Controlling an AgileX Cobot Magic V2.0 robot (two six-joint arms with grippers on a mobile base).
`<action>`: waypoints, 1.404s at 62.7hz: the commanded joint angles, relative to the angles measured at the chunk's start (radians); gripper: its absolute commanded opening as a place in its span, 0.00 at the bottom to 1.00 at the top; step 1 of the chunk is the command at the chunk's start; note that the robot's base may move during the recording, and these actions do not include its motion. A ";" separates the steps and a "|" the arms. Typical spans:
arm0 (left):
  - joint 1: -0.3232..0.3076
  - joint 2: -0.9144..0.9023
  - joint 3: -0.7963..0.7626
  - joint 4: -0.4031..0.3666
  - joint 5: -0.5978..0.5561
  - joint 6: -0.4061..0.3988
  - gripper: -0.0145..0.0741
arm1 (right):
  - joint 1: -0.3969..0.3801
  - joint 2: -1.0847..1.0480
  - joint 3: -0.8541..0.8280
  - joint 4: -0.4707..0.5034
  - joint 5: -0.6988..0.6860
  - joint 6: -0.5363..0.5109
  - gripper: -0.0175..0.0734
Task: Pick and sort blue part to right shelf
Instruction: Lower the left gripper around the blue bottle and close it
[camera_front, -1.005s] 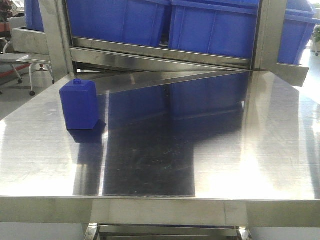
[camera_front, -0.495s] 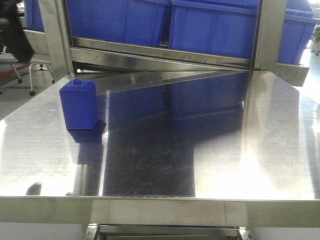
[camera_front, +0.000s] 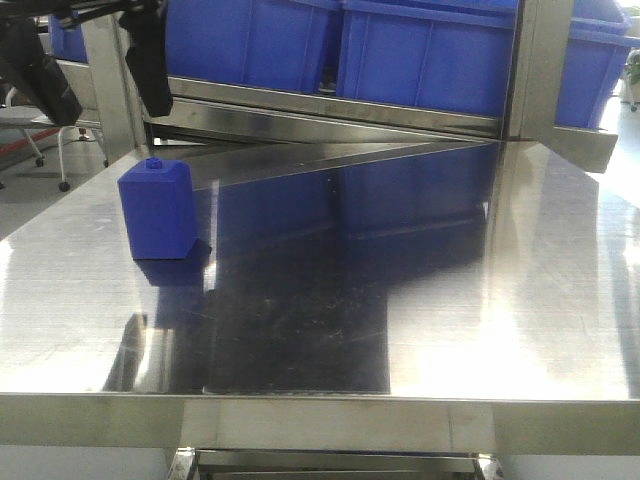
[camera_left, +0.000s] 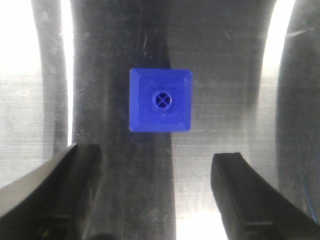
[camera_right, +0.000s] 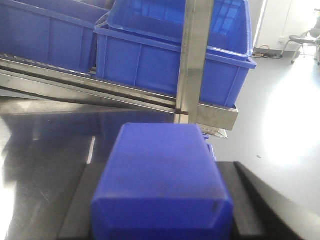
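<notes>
Steel surface in front of the right shelf (camera_front: 320, 120), whose steel rails carry large blue bins (camera_front: 430, 60). The blue part (camera_front: 157, 210) stands upright near the surface's left edge, toward the back, knob on top, nothing touching it. The left claw (camera_front: 115, 110) hangs above it with its two dark fingers (camera_front: 148, 65) spread wide. In the left wrist view, looking straight down, the part's knob shows above the gap between the fingers, so the claw looks offset from the part.

The right claw (camera_right: 160, 220), seen only in its own wrist view, appears to be pinching another blue block (camera_right: 162, 185), facing the shelf.

The step in hand looks like the descent to grasp. To do it well, the left claw should probably centre the knob in the gap first. It should then drop straight down until the fingers flank the flat sides below the sloped shoulders. Both fingers should meet the part together, because polished steel would let it slide or tip.
</notes>
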 joint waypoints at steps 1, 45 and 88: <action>-0.007 -0.008 -0.075 0.006 0.002 -0.023 0.76 | -0.006 0.006 -0.028 -0.009 -0.094 0.000 0.61; -0.005 0.210 -0.240 -0.001 0.113 -0.023 0.76 | -0.006 0.006 -0.028 -0.009 -0.094 0.000 0.61; 0.011 0.277 -0.240 -0.010 0.129 -0.023 0.74 | -0.006 0.006 -0.028 -0.009 -0.094 0.000 0.61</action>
